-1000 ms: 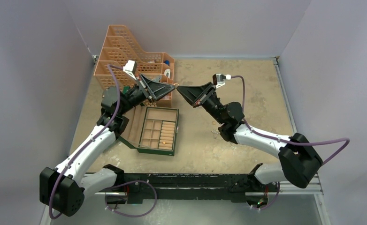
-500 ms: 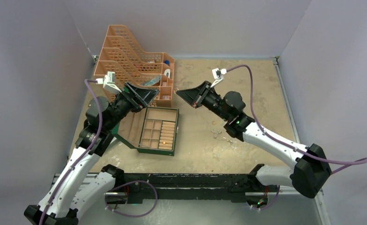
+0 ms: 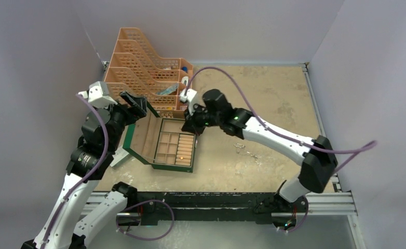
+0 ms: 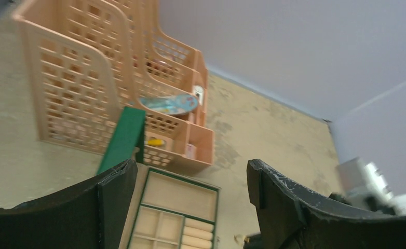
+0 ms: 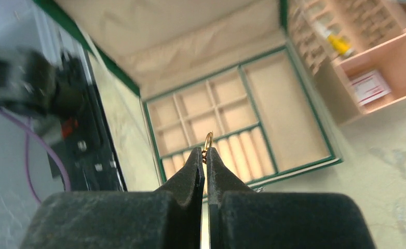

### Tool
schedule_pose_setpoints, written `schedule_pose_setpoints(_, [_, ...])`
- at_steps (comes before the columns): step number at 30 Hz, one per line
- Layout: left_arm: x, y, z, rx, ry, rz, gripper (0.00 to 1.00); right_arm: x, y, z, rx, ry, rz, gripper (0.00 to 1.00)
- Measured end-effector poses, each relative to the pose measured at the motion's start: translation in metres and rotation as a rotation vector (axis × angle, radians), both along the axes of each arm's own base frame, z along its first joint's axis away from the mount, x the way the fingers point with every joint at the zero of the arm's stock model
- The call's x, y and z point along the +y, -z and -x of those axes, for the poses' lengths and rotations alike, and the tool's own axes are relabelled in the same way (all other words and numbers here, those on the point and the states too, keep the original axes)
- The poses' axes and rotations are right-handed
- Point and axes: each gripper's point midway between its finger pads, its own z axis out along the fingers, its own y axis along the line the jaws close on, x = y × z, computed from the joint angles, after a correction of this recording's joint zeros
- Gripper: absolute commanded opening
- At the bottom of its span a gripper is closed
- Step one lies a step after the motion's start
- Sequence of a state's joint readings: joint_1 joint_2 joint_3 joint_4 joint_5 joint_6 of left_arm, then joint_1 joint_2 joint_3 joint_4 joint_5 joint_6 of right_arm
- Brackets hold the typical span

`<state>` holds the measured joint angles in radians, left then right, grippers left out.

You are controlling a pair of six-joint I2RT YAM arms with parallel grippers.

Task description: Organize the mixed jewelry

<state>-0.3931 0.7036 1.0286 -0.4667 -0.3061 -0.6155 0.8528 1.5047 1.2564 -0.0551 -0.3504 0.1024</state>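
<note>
My right gripper [image 5: 205, 151] is shut on a thin gold ring [image 5: 208, 139] that sticks up from its tips. It hangs over the roll-cushion part of the open green jewelry box [image 5: 150, 129]. From above, the right gripper [image 3: 189, 128] is at the box's [image 3: 162, 165] far right corner. One small gold piece [image 3: 179, 155] sits in the roll cushions. Silvery chain pieces [image 3: 245, 150] lie on the table to the right of the box. My left gripper [image 3: 134, 102] stands open and empty above the box's raised lid [image 4: 123, 137], its jaws wide apart [image 4: 188, 174].
A peach mesh desk organizer [image 3: 144, 67] stands at the back left, right behind the box, with small items in its front bins [image 4: 167, 104]. Grey walls close in the table on three sides. The right arm reaches across the table's middle.
A second ago the two grippers met tip to tip above the box. The left gripper has opened and pulled back left; the right gripper has swung left and down over the box with the ring.
</note>
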Motion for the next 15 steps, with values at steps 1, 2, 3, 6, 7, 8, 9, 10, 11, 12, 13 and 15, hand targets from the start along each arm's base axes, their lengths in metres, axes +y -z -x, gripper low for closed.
schedule_pose_setpoints(1, [0.006,0.0,0.001,-0.001,-0.028,-0.016,0.77,0.004,0.014,0.006,0.007,-0.032,0.056,0.0])
schedule_pose_setpoints(2, [0.013,0.001,0.001,-0.002,-0.056,-0.033,0.77,0.007,0.029,0.013,0.016,-0.063,0.113,0.0])
schedule_pose_setpoints(3, [0.019,0.001,0.002,-0.003,-0.084,-0.047,0.78,0.009,0.043,0.018,0.023,-0.088,0.168,0.0])
schedule_pose_setpoints(6, [0.036,0.005,0.004,0.011,-0.175,-0.071,0.78,0.011,0.08,0.034,0.046,-0.16,0.318,0.0])
schedule_pose_setpoints(7, [0.042,0.006,0.004,0.017,-0.205,-0.079,0.78,0.011,0.09,0.038,0.052,-0.183,0.361,0.0])
schedule_pose_setpoints(8, [0.047,0.008,0.005,0.021,-0.232,-0.086,0.78,0.012,0.103,0.044,0.06,-0.212,0.419,0.0])
schedule_pose_setpoints(9, [0.052,0.009,0.006,0.025,-0.258,-0.092,0.78,0.012,0.105,0.044,0.06,-0.215,0.425,0.0])
schedule_pose_setpoints(10, [0.057,0.011,0.008,0.03,-0.281,-0.097,0.78,0.012,0.11,0.046,0.061,-0.227,0.448,0.0])
schedule_pose_setpoints(11, [0.061,0.013,0.009,0.035,-0.303,-0.103,0.78,0.012,0.114,0.047,0.064,-0.241,0.47,0.0])
schedule_pose_setpoints(12, [0.065,0.015,0.011,0.038,-0.322,-0.108,0.78,0.012,0.117,0.047,0.064,-0.251,0.489,0.0])
schedule_pose_setpoints(13, [0.07,0.015,0.014,0.038,-0.343,-0.111,0.78,0.013,0.118,0.047,0.062,-0.261,0.504,0.0])
schedule_pose_setpoints(15, [0.076,0.016,0.018,0.033,-0.372,-0.109,0.78,0.015,0.12,0.045,0.059,-0.274,0.524,0.0])
